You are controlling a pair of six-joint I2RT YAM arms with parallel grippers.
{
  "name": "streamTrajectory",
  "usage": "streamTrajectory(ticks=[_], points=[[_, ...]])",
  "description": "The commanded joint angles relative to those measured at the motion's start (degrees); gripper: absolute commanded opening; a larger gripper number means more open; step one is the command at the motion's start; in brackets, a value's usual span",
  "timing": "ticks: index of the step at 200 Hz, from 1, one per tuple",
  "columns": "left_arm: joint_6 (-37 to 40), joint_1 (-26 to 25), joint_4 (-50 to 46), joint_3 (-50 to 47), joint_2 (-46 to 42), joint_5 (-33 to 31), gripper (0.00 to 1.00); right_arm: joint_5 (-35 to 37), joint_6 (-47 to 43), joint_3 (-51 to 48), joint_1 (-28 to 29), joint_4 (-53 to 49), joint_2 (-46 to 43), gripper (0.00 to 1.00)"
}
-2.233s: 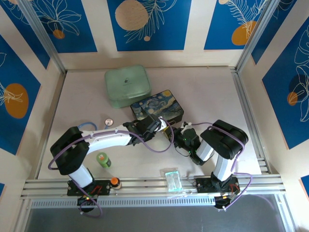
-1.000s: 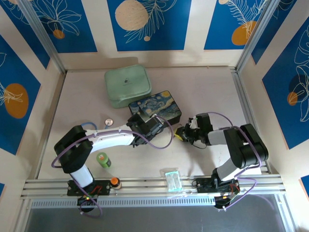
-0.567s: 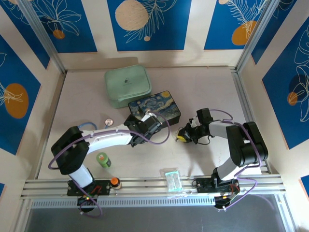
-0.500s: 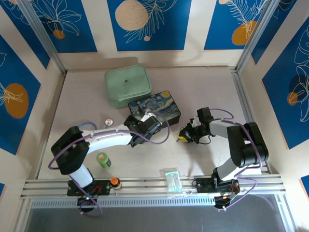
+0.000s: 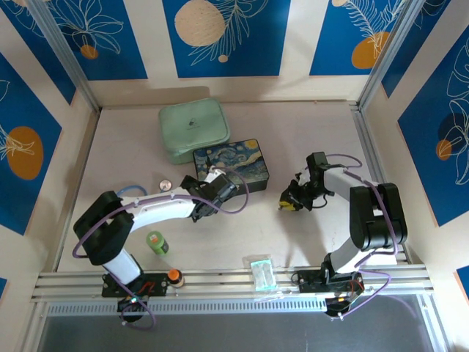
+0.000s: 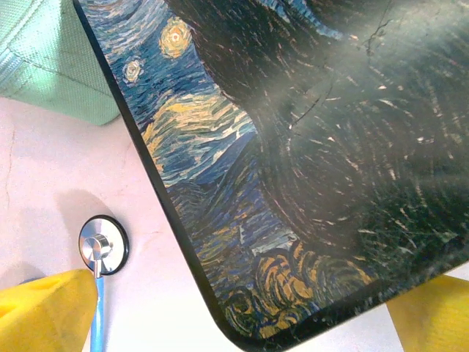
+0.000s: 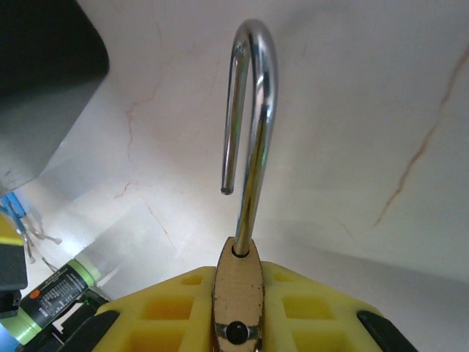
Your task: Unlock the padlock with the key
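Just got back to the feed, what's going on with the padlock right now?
The right gripper is clamped on the brass padlock, holding it over the table to the right of the starry-night box. The padlock's shackle is open, with one end free of the body. The left gripper is open and holds nothing; its fingers sit on either side of the box's corner.

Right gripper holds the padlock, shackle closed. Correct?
No. The shackle is open: in the right wrist view its short end hangs free, out of the padlock body. The right gripper does hold the padlock.
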Motion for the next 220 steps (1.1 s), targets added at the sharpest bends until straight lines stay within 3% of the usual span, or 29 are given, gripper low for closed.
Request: streamTrajectory(ticks=[1, 68, 115, 168, 220], points=[[-1.4, 0.8, 0.1, -0.2, -0.2, -1.3, 0.99, 1.3, -2.8, 1.2, -0.4, -5.8, 2.1, 0.18], [-1.0, 1.6, 2.3, -0.9, -2.3, 2.5, 0.99, 3.8, -3.2, 1.6, -3.2, -6.3, 3.1, 0.20], [-1.4, 2.5, 2.4, -2.0, -3.5, 1.9, 0.99, 8.3, -3.3, 2.4, -3.6, -7.7, 3.3, 0.38], [-1.3, 4.9, 3.5, -4.2, -7.2, 3.3, 0.99, 20.1, -2.8, 4.1, 1.3, -11.4, 3.2, 0.38], [-1.0, 5.8, 4.5, -4.6, -9.5, 5.9, 0.99, 24.9, -2.7, 5.6, 2.7, -14.0, 1.5, 0.40]])
